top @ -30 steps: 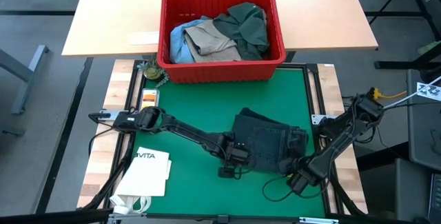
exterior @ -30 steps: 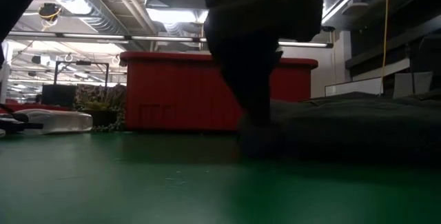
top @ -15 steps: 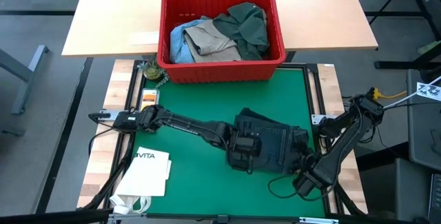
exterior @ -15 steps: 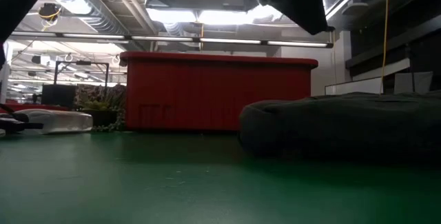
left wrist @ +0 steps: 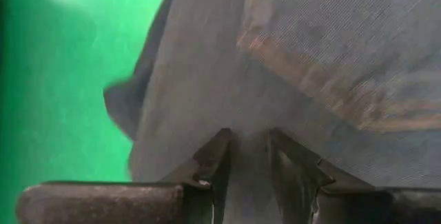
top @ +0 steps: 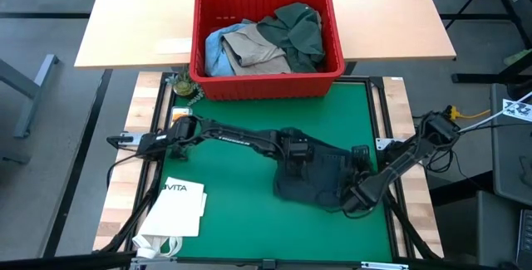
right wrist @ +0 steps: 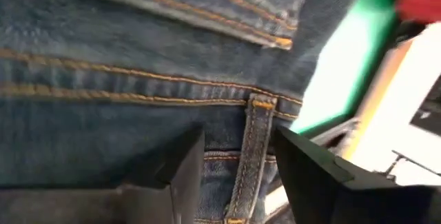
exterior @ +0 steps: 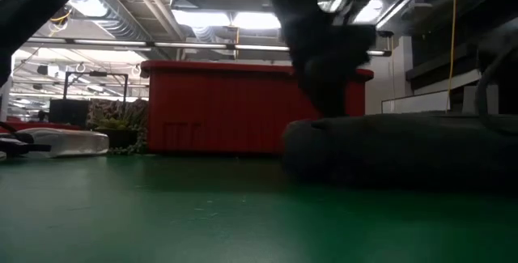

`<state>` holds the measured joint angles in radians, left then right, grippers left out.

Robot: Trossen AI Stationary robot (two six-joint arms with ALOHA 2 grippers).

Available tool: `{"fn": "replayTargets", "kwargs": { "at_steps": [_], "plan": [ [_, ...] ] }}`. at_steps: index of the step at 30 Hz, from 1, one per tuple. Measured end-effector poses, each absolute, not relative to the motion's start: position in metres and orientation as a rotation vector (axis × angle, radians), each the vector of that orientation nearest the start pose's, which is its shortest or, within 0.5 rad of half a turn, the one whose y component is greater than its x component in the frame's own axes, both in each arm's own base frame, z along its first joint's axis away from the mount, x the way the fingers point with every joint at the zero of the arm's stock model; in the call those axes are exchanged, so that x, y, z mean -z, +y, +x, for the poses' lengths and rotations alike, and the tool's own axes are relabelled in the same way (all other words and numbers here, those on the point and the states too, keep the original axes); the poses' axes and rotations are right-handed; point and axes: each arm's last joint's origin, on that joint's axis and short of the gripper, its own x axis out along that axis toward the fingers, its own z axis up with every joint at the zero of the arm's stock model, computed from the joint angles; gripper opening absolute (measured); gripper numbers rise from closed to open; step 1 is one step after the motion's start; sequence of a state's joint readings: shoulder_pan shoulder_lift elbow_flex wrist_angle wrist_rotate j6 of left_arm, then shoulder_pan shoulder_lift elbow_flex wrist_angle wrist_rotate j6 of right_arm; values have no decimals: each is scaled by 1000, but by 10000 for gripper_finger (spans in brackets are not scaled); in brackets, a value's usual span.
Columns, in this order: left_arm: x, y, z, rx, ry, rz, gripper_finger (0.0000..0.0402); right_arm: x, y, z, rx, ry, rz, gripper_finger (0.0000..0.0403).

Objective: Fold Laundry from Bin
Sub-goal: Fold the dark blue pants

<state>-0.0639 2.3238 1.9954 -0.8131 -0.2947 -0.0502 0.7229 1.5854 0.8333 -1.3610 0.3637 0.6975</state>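
Well, over at the left edge a white paper bag [top: 176,208] lies flat and crisp on the smooth green mat [top: 241,120], half on the pale wooden table [top: 125,187]. Next comes the left gripper [top: 293,148], its dark arm stretched across the mat, resting on the far-left part of the folded dark denim trousers [top: 320,179]; its wedge-shaped fingers [left wrist: 213,162] stand narrowly apart, tips pressed on the cloth, and I cannot tell whether any fabric is pinched between them. The trousers form a soft, thick, rumpled block on the right half of the mat (woven grain and orange topstitching show close up). At their near-right corner sits the right gripper [top: 356,201], fingers fairly wide, straddling a belt loop [right wrist: 253,145] without clearly clamping it. At the far edge of the mat stands the red ribbed plastic bin [top: 268,79], heaped with limp garments: light blue denim [top: 214,52], a khaki piece [top: 253,49], a dark green shirt [top: 295,31].
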Motion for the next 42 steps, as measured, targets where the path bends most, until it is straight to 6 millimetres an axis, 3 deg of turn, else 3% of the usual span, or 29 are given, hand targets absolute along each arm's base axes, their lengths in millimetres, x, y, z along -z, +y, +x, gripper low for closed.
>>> {"fn": "replayTargets", "kwargs": {
  "at_steps": [5,12,18,26,29,36,42],
  "plan": [
    [-148,0,479,-245,1187,64,91,-134,111,143,327,1704,-549,179],
    [-134,7,475,-199,1179,-2,91,-133,113,144,315,1701,-538,179],
    [-156,3,484,-187,1144,-2,91,-153,119,150,333,1747,-564,179],
    [-216,-3,502,-165,955,-11,91,-187,128,162,353,1744,-608,179],
    [-229,-2,506,-169,902,-15,91,-198,130,166,368,1709,-638,179],
    [-231,1,517,-200,773,-14,91,-204,133,175,394,1556,-690,179],
    [-207,3,522,-207,742,48,91,-202,136,183,417,1399,-712,179]
  ]
}}
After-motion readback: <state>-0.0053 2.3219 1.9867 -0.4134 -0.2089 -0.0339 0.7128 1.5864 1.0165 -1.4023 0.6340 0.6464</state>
